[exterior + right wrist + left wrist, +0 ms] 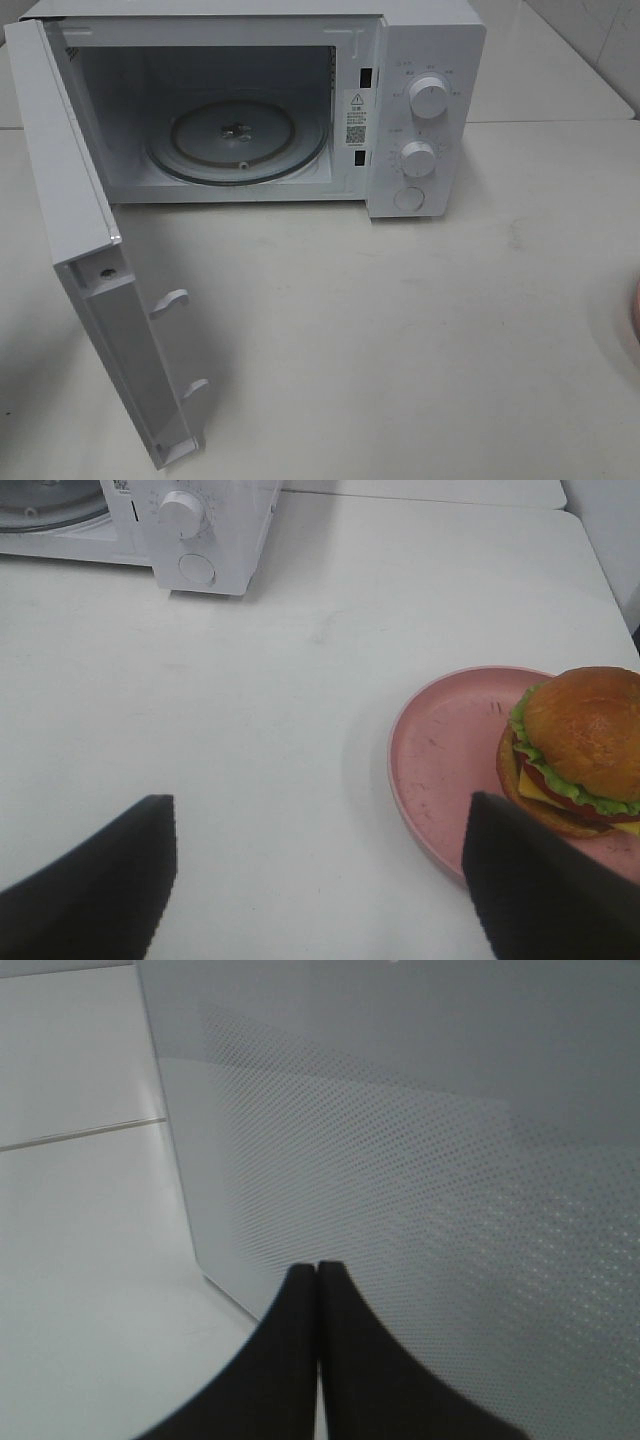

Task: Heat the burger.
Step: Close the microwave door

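The burger (580,745), with a glossy brown bun, green lettuce and yellow cheese, sits on a pink plate (440,760) in the right wrist view. My right gripper (320,810) hangs open above the table just short of the plate, nothing between its fingers (540,880). In the left wrist view my left gripper (318,1268) is shut on nothing, its tips close to the dotted outer face of the microwave door (420,1160). Neither gripper shows in the exterior high view, where only a pink sliver of the plate (636,310) appears at the right edge.
The white microwave (425,110) stands at the back of the white table (400,340). Its door (90,260) is swung wide open to the left. The glass turntable (238,138) inside is bare. Two knobs and a round button sit on its right panel.
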Controlling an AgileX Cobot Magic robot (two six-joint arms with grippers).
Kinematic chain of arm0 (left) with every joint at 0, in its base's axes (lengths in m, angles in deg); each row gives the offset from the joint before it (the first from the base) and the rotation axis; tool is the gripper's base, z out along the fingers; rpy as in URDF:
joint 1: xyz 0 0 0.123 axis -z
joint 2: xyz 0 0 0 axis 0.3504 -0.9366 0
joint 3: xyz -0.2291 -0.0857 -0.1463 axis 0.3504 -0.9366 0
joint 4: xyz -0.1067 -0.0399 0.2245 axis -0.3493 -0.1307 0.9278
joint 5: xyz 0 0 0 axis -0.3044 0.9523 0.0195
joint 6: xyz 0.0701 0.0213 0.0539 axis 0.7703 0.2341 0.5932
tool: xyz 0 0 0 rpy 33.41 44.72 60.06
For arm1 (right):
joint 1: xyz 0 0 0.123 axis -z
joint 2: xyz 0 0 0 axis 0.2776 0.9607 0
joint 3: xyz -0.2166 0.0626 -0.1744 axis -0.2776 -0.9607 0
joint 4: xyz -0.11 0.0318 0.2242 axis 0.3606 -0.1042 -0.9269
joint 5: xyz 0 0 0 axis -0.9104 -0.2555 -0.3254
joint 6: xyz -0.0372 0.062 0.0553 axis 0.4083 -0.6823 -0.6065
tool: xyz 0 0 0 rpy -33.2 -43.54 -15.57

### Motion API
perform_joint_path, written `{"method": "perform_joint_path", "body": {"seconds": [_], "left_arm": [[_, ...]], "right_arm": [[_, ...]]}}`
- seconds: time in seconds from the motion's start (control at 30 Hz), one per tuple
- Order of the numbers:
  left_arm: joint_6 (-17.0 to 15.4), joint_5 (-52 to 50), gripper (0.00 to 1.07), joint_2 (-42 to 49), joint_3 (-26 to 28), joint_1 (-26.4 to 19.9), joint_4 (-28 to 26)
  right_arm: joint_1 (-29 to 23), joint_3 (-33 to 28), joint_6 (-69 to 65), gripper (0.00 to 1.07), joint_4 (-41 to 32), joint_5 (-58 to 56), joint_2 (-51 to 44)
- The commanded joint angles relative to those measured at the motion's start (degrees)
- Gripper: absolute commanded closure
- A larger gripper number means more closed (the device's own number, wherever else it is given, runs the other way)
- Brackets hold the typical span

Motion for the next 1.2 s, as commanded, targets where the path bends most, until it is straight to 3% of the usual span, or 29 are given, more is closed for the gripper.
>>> {"method": "perform_joint_path", "body": {"seconds": [0.03,0.1,0.2,0.27,0.3,0.33,0.37,0.43,0.47,0.53,0.83,1.0,1.2], "left_arm": [[-0.5,-2.7,1.07,-1.1,0.8,0.5,0.0],[1.5,-2.5,1.07,-3.8,2.5,4.3,-2.2],[2.8,-2.5,1.07,-4.5,2.6,5.8,-4.4],[8.8,-2.8,1.07,-6.2,2.6,12.8,-15.9],[8.8,-2.8,1.07,-6.2,2.6,12.8,-15.9],[12.5,-3.0,1.07,-6.8,2.6,16.7,-21.3],[12.5,-3.0,1.07,-6.8,2.6,16.7,-21.3],[17.0,-3.2,1.07,-7.6,2.9,21.7,-29.1],[17.0,-3.2,1.07,-7.6,2.9,21.7,-29.1],[19.7,-4.5,1.07,-9.1,2.9,25.7,-35.4],[20.9,-8.4,1.07,-15.3,4.6,33.5,-43.3],[24.1,-8.4,1.07,-19.9,9.5,38.2,-51.1],[25.3,-8.4,1.07,-23.1,14.6,41.6,-57.0]], "right_arm": [[0.3,0.1,0.6,0.31,-0.1,0.5,-1.6],[0.3,0.1,0.6,0.31,-0.1,0.5,-1.6],[0.3,0.1,0.6,0.31,-0.1,0.5,-1.6],[0.3,0.1,0.6,0.31,-0.1,0.5,-1.6],[0.3,0.1,0.6,0.31,-0.1,0.5,-1.6],[0.3,0.1,0.6,0.31,-0.1,0.5,-1.6],[0.3,0.1,0.6,0.31,-0.1,0.5,-1.6],[0.3,0.1,0.6,0.31,-0.1,0.5,-1.6],[0.3,0.1,0.6,0.31,-0.1,0.5,-1.6],[0.3,0.1,0.6,0.31,-0.1,0.5,-1.6],[0.3,0.1,0.6,0.31,-0.1,0.5,-1.6],[0.3,0.1,0.6,0.31,-0.1,0.5,-1.6],[0.3,0.1,0.6,0.31,-0.1,0.5,-1.6]]}}
